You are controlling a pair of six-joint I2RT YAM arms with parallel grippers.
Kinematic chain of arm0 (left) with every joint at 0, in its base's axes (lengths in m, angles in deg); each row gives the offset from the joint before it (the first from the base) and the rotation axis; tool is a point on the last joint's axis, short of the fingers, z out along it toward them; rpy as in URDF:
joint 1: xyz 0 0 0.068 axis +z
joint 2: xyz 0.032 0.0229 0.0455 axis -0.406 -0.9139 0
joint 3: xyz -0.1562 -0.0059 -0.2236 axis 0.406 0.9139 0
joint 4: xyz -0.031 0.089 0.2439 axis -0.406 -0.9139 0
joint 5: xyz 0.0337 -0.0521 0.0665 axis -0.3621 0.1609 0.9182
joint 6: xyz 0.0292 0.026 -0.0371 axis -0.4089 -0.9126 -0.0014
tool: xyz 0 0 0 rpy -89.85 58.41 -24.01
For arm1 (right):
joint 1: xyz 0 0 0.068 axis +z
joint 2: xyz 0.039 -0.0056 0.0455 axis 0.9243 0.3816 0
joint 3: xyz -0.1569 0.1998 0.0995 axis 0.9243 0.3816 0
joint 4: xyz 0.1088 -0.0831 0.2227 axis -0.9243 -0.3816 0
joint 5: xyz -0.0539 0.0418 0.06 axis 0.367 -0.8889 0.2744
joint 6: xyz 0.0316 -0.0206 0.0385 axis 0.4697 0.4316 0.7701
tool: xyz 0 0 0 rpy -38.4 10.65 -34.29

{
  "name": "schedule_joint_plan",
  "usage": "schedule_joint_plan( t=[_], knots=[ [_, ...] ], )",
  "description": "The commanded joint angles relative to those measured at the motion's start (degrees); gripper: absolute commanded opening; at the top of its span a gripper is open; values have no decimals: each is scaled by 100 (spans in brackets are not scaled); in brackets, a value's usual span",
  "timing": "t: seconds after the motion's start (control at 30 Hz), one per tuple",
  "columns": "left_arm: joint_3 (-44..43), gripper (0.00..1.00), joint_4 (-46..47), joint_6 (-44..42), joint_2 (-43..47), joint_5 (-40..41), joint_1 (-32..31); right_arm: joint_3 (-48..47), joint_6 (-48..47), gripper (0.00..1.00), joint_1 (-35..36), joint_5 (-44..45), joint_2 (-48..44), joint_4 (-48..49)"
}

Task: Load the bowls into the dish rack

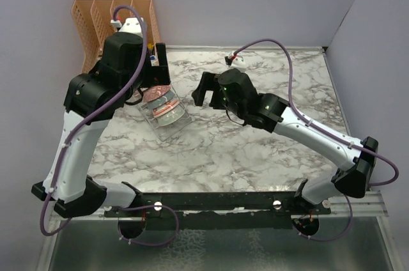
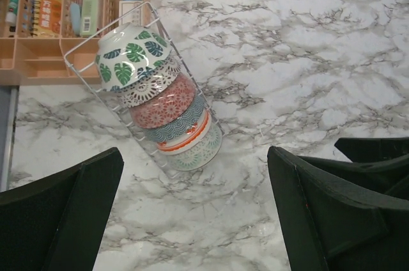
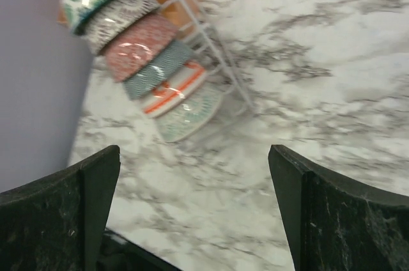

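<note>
An orange organizer [image 1: 112, 22] stood in the table's [image 1: 255, 156] far-left corner. Its slots held small bottles and packets.

Just in front of it, the left gripper [image 2: 195, 175] hung over the table with its fingers spread wide and nothing between them. It looked down at the rack [image 1: 172, 130], probably to keep the load in sight.

The wire rack sat on the left half of the table, toward the far edge and close to the organizer, turned at a slant to the edges. Six bowls filled it in one row, each on its rim and leaning on the next, so the wires could keep them from rolling. Running from the organizer end, they were a leaf bowl [image 2: 131, 57], a lattice bowl [image 2: 147, 82], a red bowl [image 2: 167, 101], a blue-grey bowl [image 2: 179, 127], a red-rimmed bowl [image 2: 188, 140] and a pale green bowl [image 2: 198, 153].

No loose bowl showed anywhere on the table, so the loading looked finished or very nearly so.

Right of the rack, near the table's middle, the right gripper [image 3: 195, 175] faced the bowls with its fingers fully parted and empty. It stood clear of the wires, likely so as not to knock the row.
</note>
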Motion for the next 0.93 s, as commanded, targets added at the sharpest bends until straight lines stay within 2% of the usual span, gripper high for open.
schedule_joint_plan(
  t=[0.0, 0.17, 0.37, 0.6, 0.9],
  knots=[
    [127, 99, 340, 584, -361, -299, -24, -283, -1038, 100, -42, 961, -38, -1645],
    [178, 99, 386, 1056, -700, 229, -26, -243, -1190, 99, -42, 982, -276, -2148],
    [406, 99, 633, 1312, -601, 768, -21, 187, -1246, 100, -51, 1083, -907, -2092],
    [958, 99, 771, 1417, -346, 914, -21, 293, -1180, 100, -60, 986, -1042, -2027],
    [1097, 99, 1139, 908, -247, 782, -25, 290, -942, 100, -60, 890, -963, -2095]
  ],
)
